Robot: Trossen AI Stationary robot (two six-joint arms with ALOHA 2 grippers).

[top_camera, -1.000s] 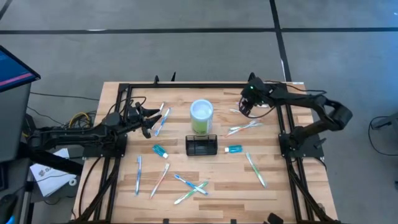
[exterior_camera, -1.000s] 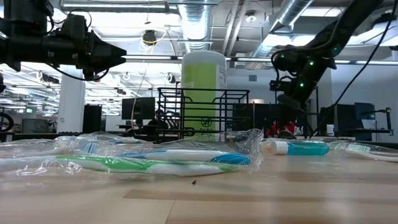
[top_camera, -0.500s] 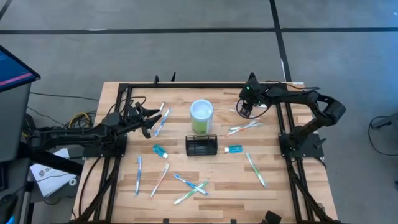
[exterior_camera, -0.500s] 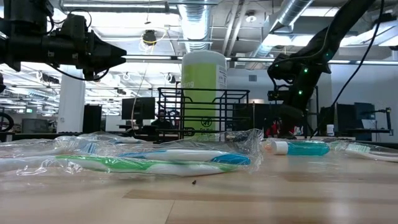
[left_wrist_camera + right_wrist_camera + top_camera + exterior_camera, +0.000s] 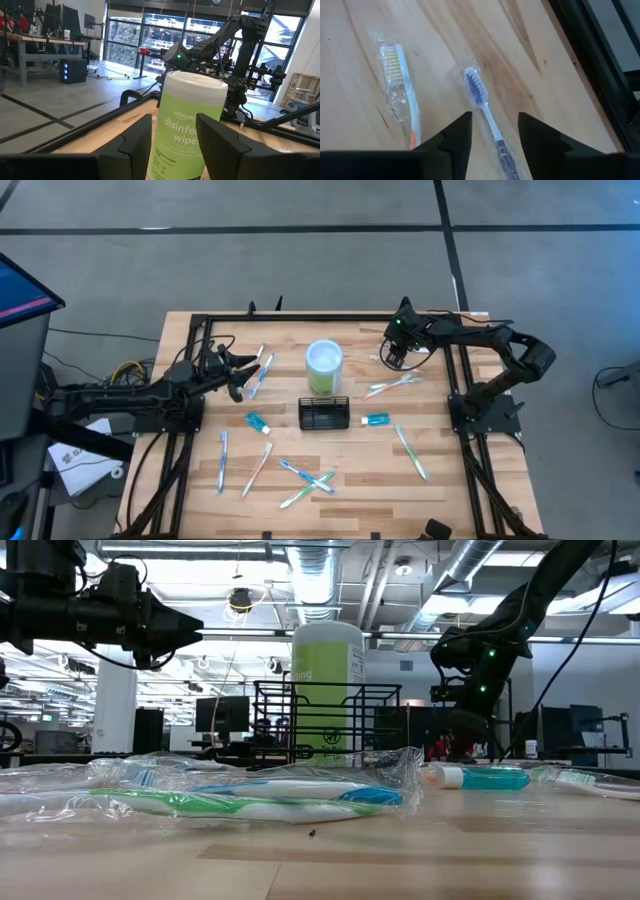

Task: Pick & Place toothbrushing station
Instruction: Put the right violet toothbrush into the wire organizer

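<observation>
Since a second ago the right arm's elbow has drawn inward, while its right gripper hangs over the table's far right part, fingers partly open around nothing, a wrapped blue-bristled toothbrush below them. Left gripper waits partly open on the left side, facing the green wipes canister. Black mesh caddy sits mid-table, just in front of that canister

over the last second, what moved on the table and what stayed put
Only the right arm moved: its elbow drew in toward the table while the right gripper kept hovering open over the wrapped blue toothbrush, holding nothing. The left gripper, wipes canister, caddy and scattered toothbrushes stayed put.
</observation>
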